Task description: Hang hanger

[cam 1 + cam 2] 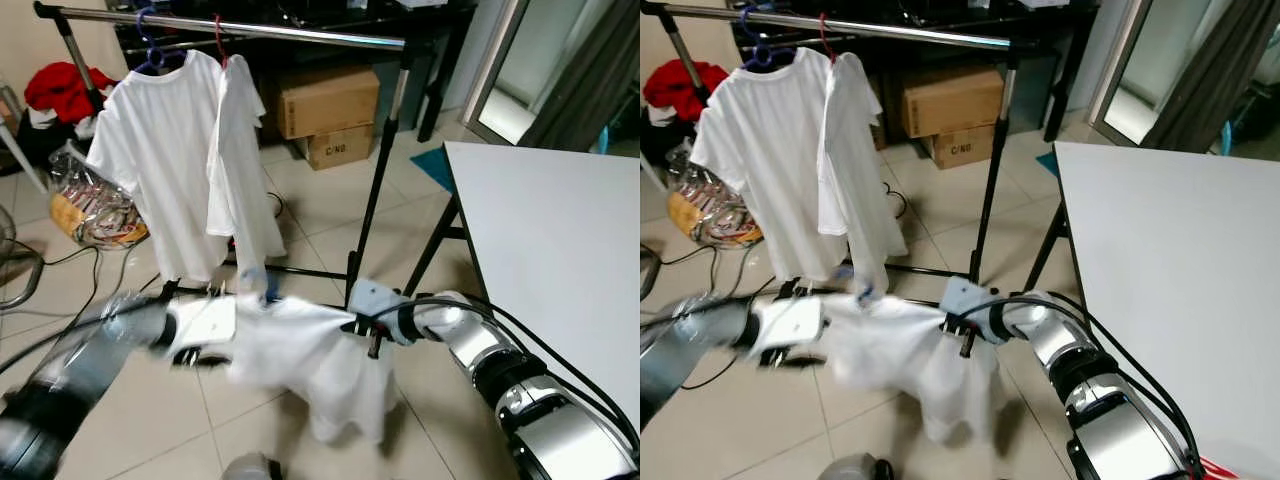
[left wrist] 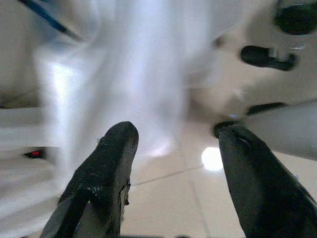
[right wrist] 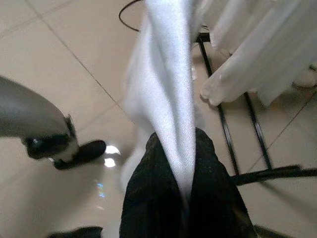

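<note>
A white T-shirt [image 1: 300,350] with a blue hanger [image 1: 268,290] poking from its collar hangs low over the tiled floor, stretched between my two arms. My right gripper [image 1: 370,335] is shut on a fold of the shirt's cloth [image 3: 168,114]. At the shirt's other side is my left gripper [image 1: 200,355], blurred. In the left wrist view that gripper [image 2: 176,136] is open, with the shirt just beyond its fingers. Behind stands the clothes rack with its silver rail [image 1: 250,28]. Two white shirts hang on it, one on a blue hanger [image 1: 150,50], one on a red hanger [image 1: 218,35].
A white table [image 1: 560,230] stands at the right. Cardboard boxes [image 1: 325,100] sit behind the rack. A plastic bag [image 1: 95,205] and red cloth [image 1: 65,85] lie at the left. The rack's black base bars [image 1: 300,272] run along the floor under the shirts.
</note>
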You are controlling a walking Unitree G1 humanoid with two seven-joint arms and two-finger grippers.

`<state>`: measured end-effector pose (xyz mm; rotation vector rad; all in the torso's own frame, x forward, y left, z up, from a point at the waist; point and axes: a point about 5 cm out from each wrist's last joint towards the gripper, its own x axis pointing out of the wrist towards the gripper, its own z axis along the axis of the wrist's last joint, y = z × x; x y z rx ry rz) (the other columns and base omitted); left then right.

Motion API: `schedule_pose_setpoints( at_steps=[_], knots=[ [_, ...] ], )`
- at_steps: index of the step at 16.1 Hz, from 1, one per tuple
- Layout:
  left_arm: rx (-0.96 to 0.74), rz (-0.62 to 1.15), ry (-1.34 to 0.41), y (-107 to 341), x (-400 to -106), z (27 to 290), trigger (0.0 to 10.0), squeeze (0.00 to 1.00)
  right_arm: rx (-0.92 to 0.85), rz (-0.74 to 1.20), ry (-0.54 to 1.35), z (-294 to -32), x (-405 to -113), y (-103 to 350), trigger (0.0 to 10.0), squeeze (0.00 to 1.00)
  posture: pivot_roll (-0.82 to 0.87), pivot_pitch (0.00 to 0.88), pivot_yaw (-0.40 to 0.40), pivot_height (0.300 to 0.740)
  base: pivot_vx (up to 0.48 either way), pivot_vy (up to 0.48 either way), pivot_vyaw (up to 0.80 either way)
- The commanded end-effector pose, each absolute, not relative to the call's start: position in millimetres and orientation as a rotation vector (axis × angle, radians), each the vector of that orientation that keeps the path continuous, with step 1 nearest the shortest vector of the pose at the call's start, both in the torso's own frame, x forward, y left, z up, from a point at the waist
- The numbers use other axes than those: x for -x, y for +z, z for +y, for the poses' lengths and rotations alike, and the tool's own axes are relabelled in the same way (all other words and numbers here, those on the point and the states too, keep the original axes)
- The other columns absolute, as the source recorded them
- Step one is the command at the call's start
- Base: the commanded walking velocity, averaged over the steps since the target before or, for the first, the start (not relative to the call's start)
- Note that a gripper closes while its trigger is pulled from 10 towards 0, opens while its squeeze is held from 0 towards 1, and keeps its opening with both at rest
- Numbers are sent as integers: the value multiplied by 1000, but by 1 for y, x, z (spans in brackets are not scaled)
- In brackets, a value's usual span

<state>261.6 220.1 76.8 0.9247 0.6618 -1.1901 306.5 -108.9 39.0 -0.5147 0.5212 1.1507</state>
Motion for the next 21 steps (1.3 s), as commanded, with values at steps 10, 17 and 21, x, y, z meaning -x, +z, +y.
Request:
schedule_pose_setpoints(
  at_steps=[10,17,21],
  knots=[
    [-10,-7,-616,153,-262,175,10000,0,-95,203,782,-72,-344,95,0,0,126,0,17,740,0,0,0],
    [189,-31,-144,133,-258,188,10000,0,-102,83,555,-67,-348,110,6039,0,142,0,14,740,0,0,0],
    [157,-34,23,122,-241,183,10000,0,-5,8,469,-66,-339,115,10000,0,161,0,4,740,0,0,0]
  ],
)
